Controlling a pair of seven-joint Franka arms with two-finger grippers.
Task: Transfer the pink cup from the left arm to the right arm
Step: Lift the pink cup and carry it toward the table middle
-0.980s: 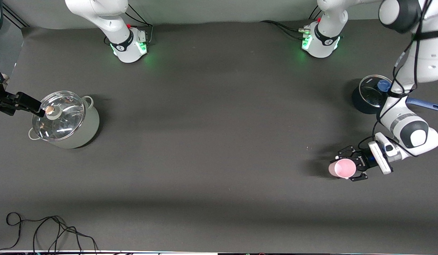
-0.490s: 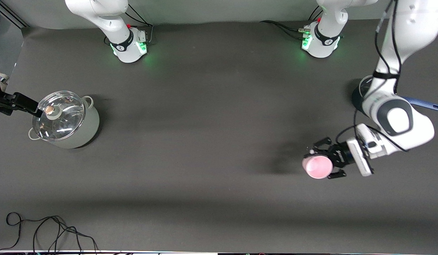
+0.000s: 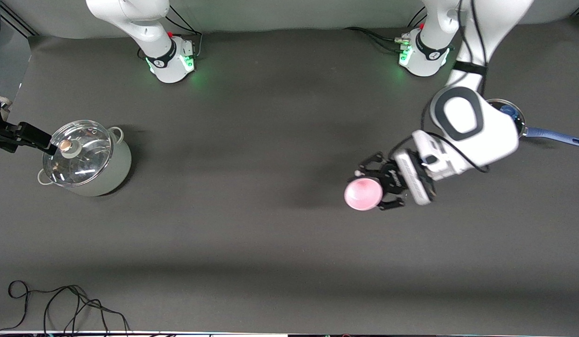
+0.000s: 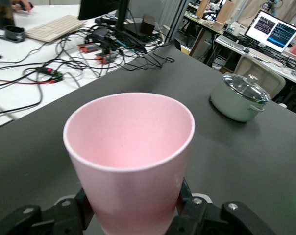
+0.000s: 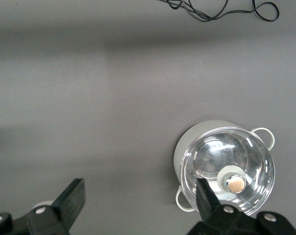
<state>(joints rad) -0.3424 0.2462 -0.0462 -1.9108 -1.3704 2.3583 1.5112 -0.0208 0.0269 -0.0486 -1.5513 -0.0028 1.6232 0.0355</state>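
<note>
The pink cup is a small pale-pink tumbler held in the air, mouth toward the front camera, over bare mat between the table's middle and the left arm's end. My left gripper is shut on its lower body. In the left wrist view the cup fills the middle, with the left gripper clamped on its base from both sides. My right gripper waits at the right arm's end of the table, beside the lidded pot. In the right wrist view it is open and empty, over the pot's edge.
A pale green pot with a glass lid stands at the right arm's end and shows in both wrist views. A dark pan with a blue handle sits at the left arm's end. A black cable lies near the front edge.
My left arm has carried the pink cup away from the left arm's end toward the table's middle, tipping its mouth toward the front camera. The right gripper has hardly moved.
</note>
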